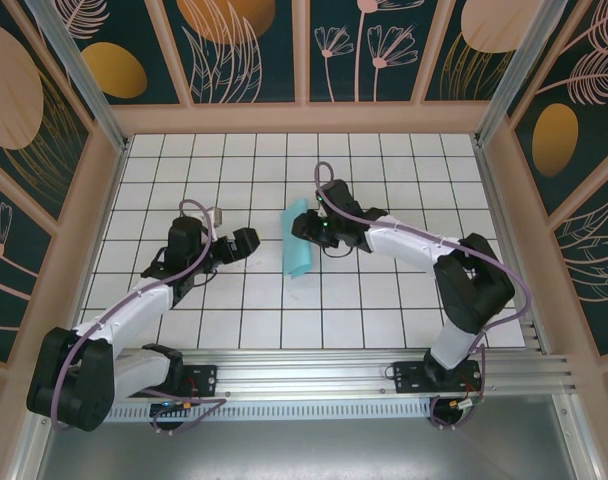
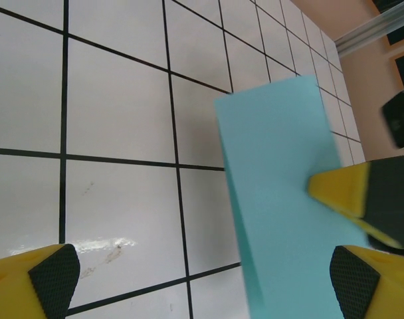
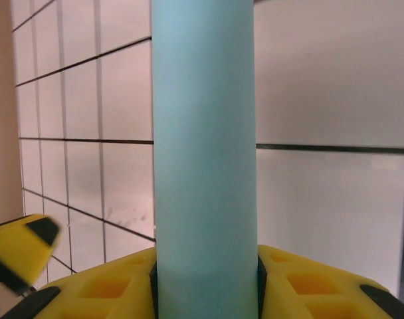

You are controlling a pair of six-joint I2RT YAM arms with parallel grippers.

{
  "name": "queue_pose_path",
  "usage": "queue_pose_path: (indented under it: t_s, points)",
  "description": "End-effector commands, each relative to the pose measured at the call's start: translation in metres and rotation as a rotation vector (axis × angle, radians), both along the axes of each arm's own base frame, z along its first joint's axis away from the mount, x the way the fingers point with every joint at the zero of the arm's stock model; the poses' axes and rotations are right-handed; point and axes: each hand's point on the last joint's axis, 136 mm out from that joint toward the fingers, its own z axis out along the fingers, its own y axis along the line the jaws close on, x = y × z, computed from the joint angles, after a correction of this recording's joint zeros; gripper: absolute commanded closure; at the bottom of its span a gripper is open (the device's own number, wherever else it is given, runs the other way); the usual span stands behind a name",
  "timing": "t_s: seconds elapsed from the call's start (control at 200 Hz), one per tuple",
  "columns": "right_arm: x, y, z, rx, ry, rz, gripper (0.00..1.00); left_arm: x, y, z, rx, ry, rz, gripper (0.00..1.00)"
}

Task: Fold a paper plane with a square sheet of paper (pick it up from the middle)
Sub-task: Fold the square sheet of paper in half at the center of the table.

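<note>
From where I stood, the white tiled tabletop (image 1: 384, 300) lay bare along the whole far strip at twelve o'clock, with plenty of room there for a gripper to pass. The middle was crowded. The sheet of paper (image 1: 300, 248) was pinched by the right gripper (image 1: 306, 228) at its two o'clock edge. The left gripper (image 1: 246, 243), jaws spread wide, sat near its nine o'clock. The right arm (image 1: 414, 245) barred the approach from four o'clock. Panelled walls (image 1: 304, 118) hemmed in the tiles, and the metal rail (image 1: 334, 365) closed off six o'clock.
</note>
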Motion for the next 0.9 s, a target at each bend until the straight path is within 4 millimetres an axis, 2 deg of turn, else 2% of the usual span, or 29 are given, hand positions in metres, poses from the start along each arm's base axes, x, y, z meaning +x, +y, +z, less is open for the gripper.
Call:
queue_pose_path:
  t_s: [0.0, 0.095, 0.165, 0.25, 0.39, 0.671, 0.896]
  points:
    - [-0.003, 0.002, -0.013, 0.102, 0.032, -0.013, 0.57, 0.003, -0.01, 0.015, -0.049, -0.014, -0.03, 0.01]
    - [-0.008, -0.01, -0.03, 0.097, 0.059, -0.035, 0.55, 0.005, -0.015, 0.013, -0.063, -0.002, -0.048, 0.01]
    - [-0.012, -0.021, -0.042, 0.063, 0.078, -0.051, 0.5, 0.006, -0.02, 0.013, -0.066, 0.004, -0.064, 0.02]
    - [-0.016, -0.032, -0.047, 0.013, 0.074, -0.065, 0.39, 0.008, -0.028, 0.013, -0.063, 0.007, -0.085, 0.01]
    - [-0.02, -0.05, -0.05, -0.043, 0.079, -0.08, 0.33, 0.007, -0.043, 0.009, -0.045, 0.016, -0.112, 0.04]
    - [-0.026, -0.079, -0.058, -0.163, 0.092, -0.113, 0.3, 0.003, -0.066, 0.006, -0.027, 0.021, -0.149, 0.15]
    - [-0.031, -0.086, -0.075, -0.233, 0.139, -0.106, 0.3, 0.006, -0.08, 0.004, -0.028, 0.035, -0.151, 0.24]
